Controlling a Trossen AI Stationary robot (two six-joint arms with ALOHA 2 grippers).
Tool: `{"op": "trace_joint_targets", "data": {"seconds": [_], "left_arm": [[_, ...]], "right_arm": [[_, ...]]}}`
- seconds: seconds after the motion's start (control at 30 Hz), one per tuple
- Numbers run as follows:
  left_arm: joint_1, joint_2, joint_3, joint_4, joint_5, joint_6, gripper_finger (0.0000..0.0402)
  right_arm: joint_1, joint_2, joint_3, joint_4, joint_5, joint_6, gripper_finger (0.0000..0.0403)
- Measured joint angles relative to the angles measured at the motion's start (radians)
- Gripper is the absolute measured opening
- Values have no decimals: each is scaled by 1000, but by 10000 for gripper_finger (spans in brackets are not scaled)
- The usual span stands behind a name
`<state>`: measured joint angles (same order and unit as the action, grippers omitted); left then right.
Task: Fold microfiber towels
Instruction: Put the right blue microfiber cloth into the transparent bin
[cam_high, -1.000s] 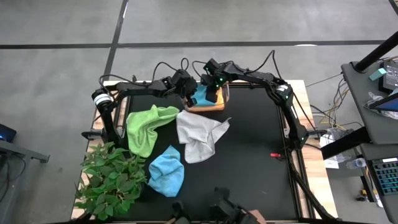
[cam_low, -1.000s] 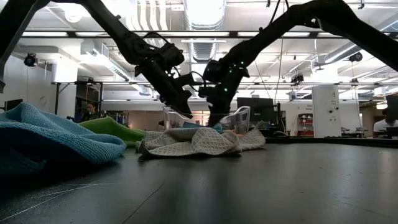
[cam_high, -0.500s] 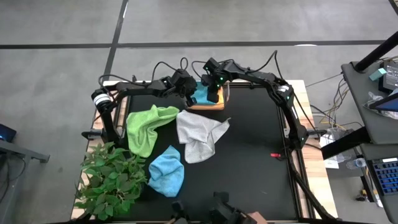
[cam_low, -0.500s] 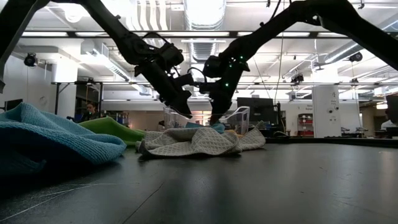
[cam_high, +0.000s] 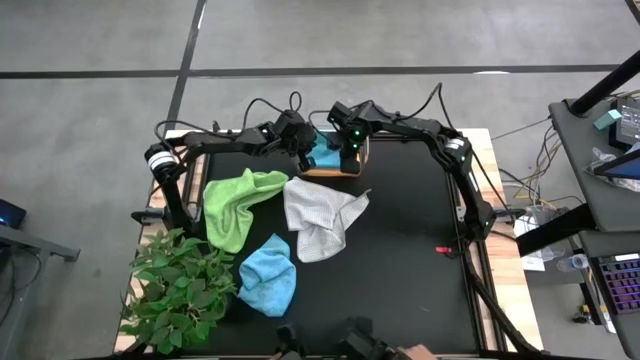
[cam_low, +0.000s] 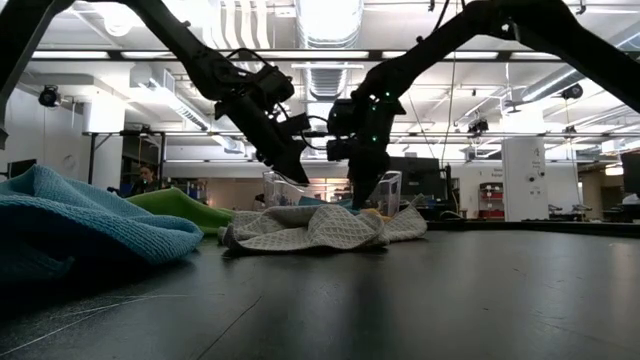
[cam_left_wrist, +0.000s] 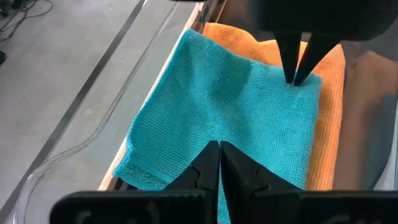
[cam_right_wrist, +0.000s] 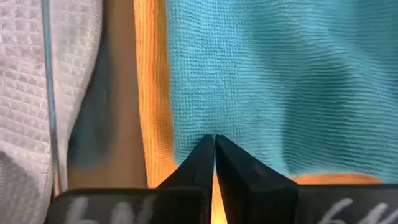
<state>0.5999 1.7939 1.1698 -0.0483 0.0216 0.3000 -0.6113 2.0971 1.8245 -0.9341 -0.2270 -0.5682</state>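
**Both grippers closed over the folded teal towel in the bin at the table's far edge**

The folded teal microfiber towel (cam_left_wrist: 230, 112) lies flat on the folded yellow-orange microfiber towel (cam_left_wrist: 326, 118), both inside the clear plastic bin (cam_high: 340, 160) at the far edge of the black table (cam_high: 410, 250). The left gripper (cam_left_wrist: 219, 149) reaches it from the left arm's side, its two dark fingers pressed together with the tips above the towel's near edge. The right gripper (cam_right_wrist: 214, 140) comes from the opposite side, jaws likewise closed to a point, the tip touching or just above the teal cloth close to the orange border; no cloth is seen pinched in either. The two tips thus face each other across the teal towel, each near one of its opposite ends, but the right arm is clearly nearer. Judged from this, the right gripper is pressing or smoothing the stacked towel, or is about to let it be.

Still unfolded on the table, outside the bin: the crumpled lime green microfiber towel (cam_high: 238, 203), the rumpled pale grey-white waffle-textured towel (cam_high: 318, 222) and the bunched light blue microfiber towel (cam_high: 268, 275). The grey-white one lies nearest both grippers.
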Motion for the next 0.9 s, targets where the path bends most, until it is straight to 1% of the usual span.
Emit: {"op": "trace_joint_targets", "data": {"seconds": [0.13,0.27,0.4,0.47,0.73,0.9], "left_arm": [[0,0,0,0,1,1,0],[0,-1,0,6,2,0,0],[0,-1,0,6,2,0,0],[0,-1,0,5,2,0,0],[0,-1,0,5,2,0,0],[0,-1,0,6,2,0,0]], "right_arm": [[0,-20,3,10,40,-7,9],[-1,-21,4,88,41,15,9],[-1,2,3,100,11,-1,9],[-1,14,3,91,10,-8,9],[-2,8,2,-46,19,-58,9],[-2,1,3,-34,19,-51,9]]}}
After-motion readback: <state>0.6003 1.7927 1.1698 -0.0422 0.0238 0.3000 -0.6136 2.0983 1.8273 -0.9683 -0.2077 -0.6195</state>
